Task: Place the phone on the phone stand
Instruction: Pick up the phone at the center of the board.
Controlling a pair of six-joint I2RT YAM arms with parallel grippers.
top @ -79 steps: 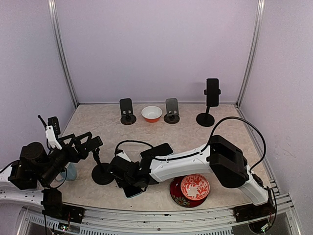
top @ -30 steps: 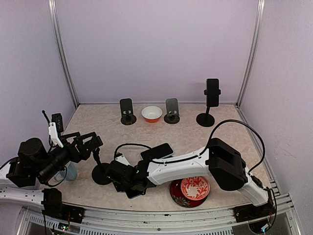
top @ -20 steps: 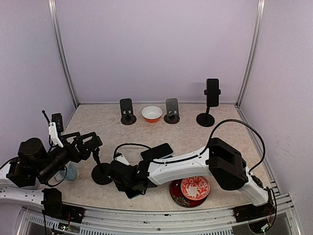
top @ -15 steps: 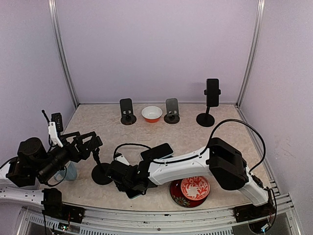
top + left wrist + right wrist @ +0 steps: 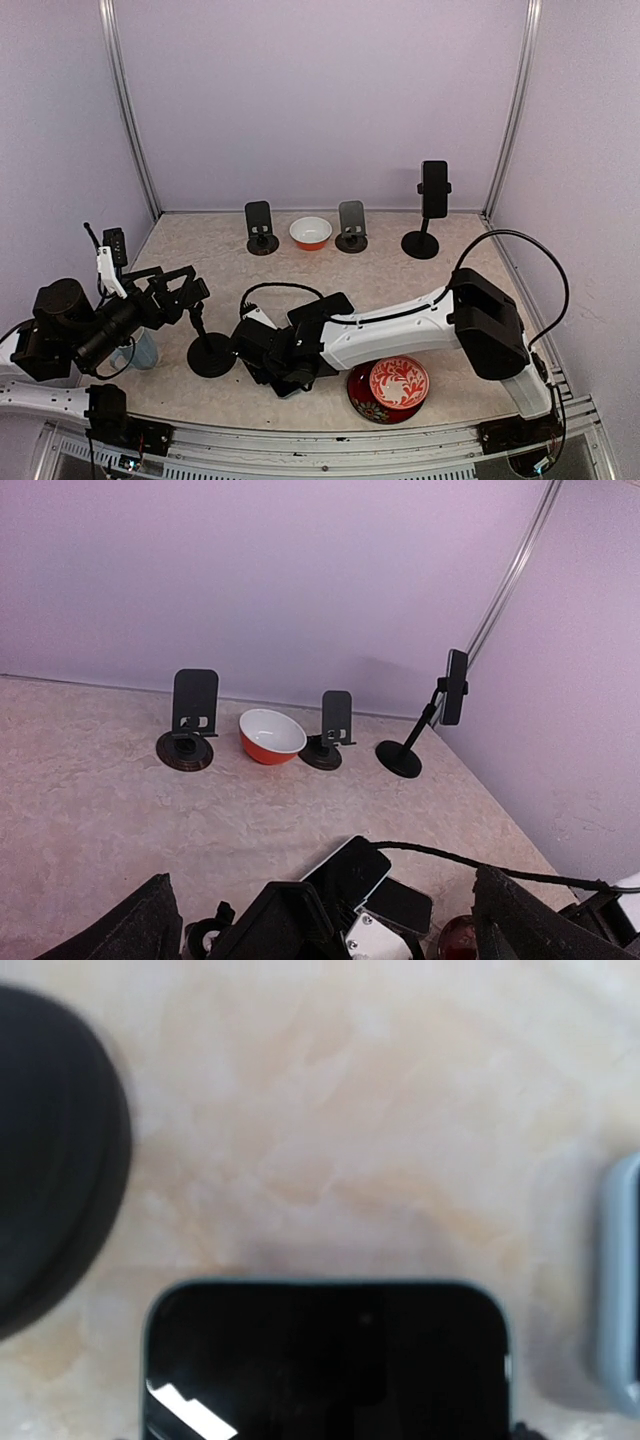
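Observation:
A black phone stand has its round base (image 5: 212, 357) on the table near the front left, and its clamp head (image 5: 191, 291) lies between the fingers of my open left gripper (image 5: 180, 293). In the left wrist view the head (image 5: 275, 920) sits low between the wide-apart fingers (image 5: 150, 920). My right gripper (image 5: 280, 365) reaches across, low to the right of the base, and seems shut on a dark phone (image 5: 292, 386). In the right wrist view that phone (image 5: 325, 1360) fills the bottom, with the base (image 5: 50, 1230) at left. The right fingers are barely visible.
A second phone with a light edge (image 5: 320, 307) lies behind the right arm and also shows in the left wrist view (image 5: 348, 872). A red patterned plate (image 5: 398, 384) is front right. Two small stands (image 5: 261, 228) (image 5: 351, 226), a red bowl (image 5: 310, 232) and a tall stand holding a phone (image 5: 433, 190) line the back.
My right gripper has shifted to the right, away from the stand base, with the dark phone moving along. The right elbow swung right. The left arm has hardly moved.

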